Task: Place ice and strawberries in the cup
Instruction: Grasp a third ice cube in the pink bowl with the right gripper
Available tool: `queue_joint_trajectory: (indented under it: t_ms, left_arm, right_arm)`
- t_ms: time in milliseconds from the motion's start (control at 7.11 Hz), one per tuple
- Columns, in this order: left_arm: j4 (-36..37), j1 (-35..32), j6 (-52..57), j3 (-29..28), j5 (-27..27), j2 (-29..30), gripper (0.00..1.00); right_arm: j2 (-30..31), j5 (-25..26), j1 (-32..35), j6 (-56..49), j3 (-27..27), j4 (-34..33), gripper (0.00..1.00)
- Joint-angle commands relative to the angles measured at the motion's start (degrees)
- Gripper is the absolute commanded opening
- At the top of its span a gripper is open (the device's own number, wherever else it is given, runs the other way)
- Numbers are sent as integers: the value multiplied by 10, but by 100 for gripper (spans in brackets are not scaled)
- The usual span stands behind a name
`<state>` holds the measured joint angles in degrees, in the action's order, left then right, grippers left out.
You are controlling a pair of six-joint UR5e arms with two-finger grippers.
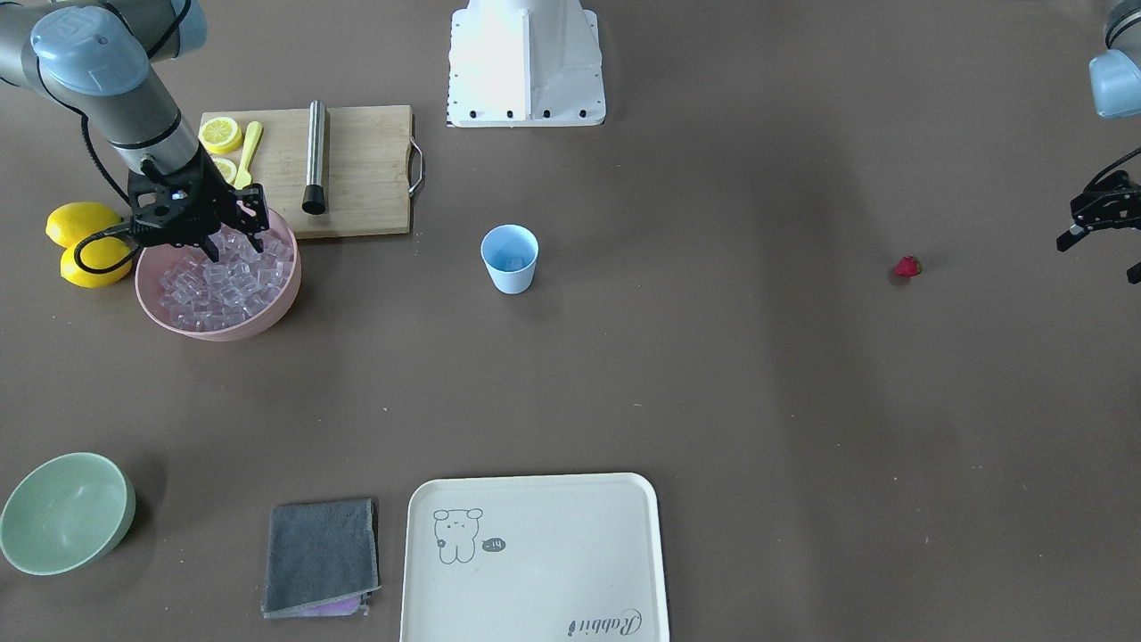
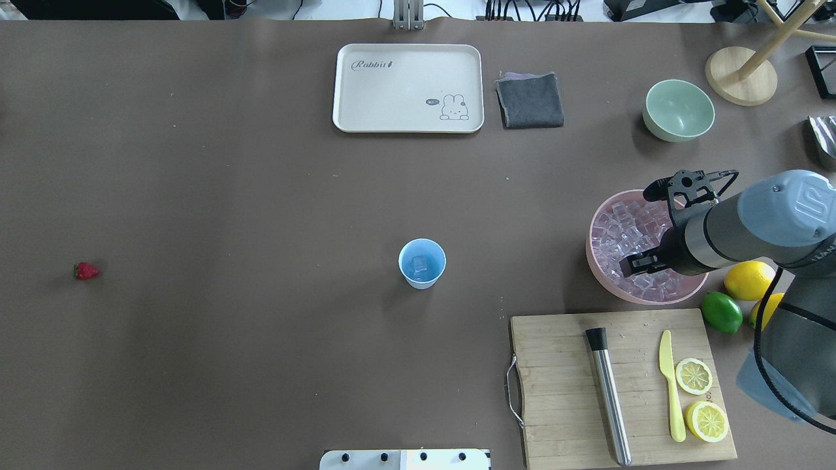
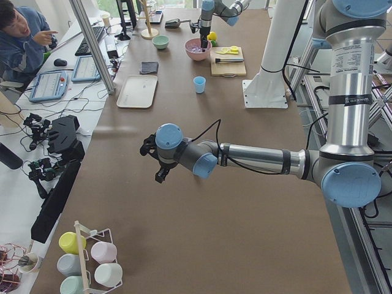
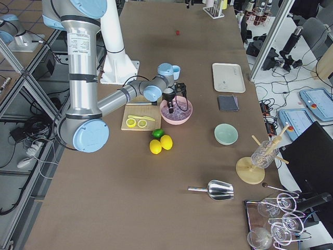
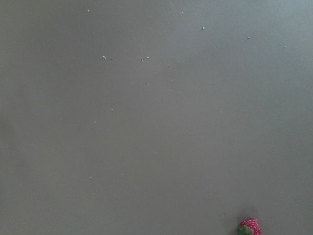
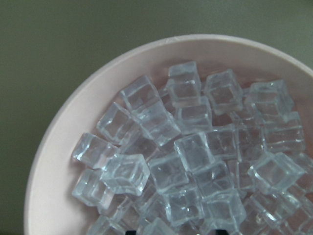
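Brown cloth covers the whole table (image 2: pixel 196 163). Right in the middle stands the little blue cup (image 2: pixel 422 263), upright, with a single cube (image 2: pixel 419 264) lying at its bottom. Over on the right sits the pink bowl (image 2: pixel 597 261), heaped with ice (image 2: pixel 620 225). The right gripper (image 1: pixel 236 248) points down into that bowl. Its tips are just above the top cubes, its fingers are spread apart, and it is not pinching any cube. Way out on the left, all alone and well apart from the cup, lies the red strawberry (image 2: pixel 86 270) on the bare cloth. The left gripper (image 1: pixel 1099 258) hangs in the air near it with its fingers apart and nothing in them, and its own camera just catches the berry at the bottom edge. On the near right is a wooden board (image 2: pixel 562 391) with a metal tube (image 2: pixel 609 395), a yellow knife (image 2: pixel 671 385) and two lemon slices (image 2: pixel 693 376). A lime (image 2: pixel 722 312) and whole lemons (image 2: pixel 748 280) lie just beside the pink bowl. On the far side are a cream tray (image 2: pixel 366 91), a grey cloth (image 2: pixel 530 100) and a green bowl (image 2: pixel 678 109).
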<state>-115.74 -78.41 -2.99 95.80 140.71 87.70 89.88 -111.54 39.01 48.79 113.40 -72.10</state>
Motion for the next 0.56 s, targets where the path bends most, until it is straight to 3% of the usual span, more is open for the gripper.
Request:
queue_joint_trajectory:
  t_ms: [0, 422]
  left_arm:
    - [-1, 4, 0, 0, 0, -1, 99]
    - [-1, 5, 0, 0, 0, -1, 99]
  right_arm:
    - [-1, -7, 11, -9, 1, -1, 57]
    - [8, -20, 26, -24, 0, -1, 56]
